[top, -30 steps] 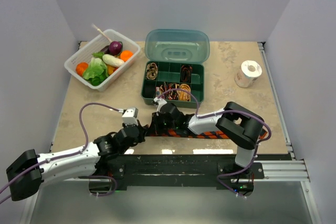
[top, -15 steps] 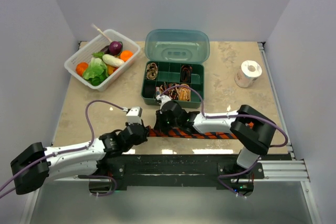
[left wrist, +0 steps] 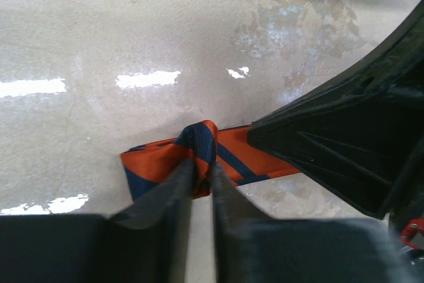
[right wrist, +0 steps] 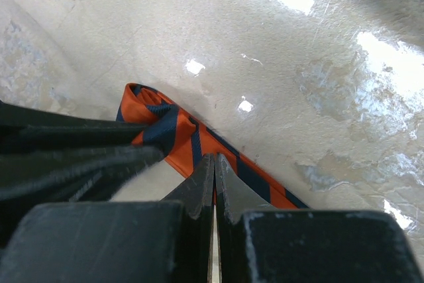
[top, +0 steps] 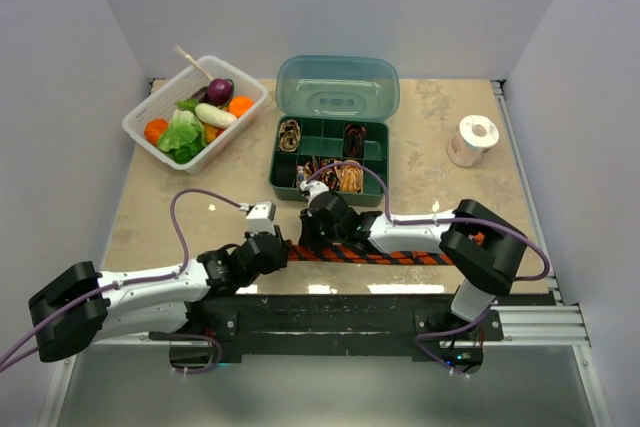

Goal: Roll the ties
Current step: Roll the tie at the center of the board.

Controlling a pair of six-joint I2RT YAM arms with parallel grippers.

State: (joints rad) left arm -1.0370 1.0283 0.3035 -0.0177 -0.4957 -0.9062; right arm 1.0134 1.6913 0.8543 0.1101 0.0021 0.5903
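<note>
Rolling was judged barely begun: the orange-and-navy tie (left wrist: 232,157) was stretched flat along the table (left wrist: 132,18), its raised end pinched in the left hand (left wrist: 201,173) and pinned by the pressed-together right hand (right wrist: 213,164). Coiled ties (top: 348,177) were seen in the green box (top: 338,87).

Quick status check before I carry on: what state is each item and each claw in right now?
striped tie: flat along the table's near edge, left end raised in a fold.
left claw: closed on that fold.
right claw: shut, tips down at the tie.
green box: lid open, coiled ties in some compartments.
basket: filled with vegetables.
</note>
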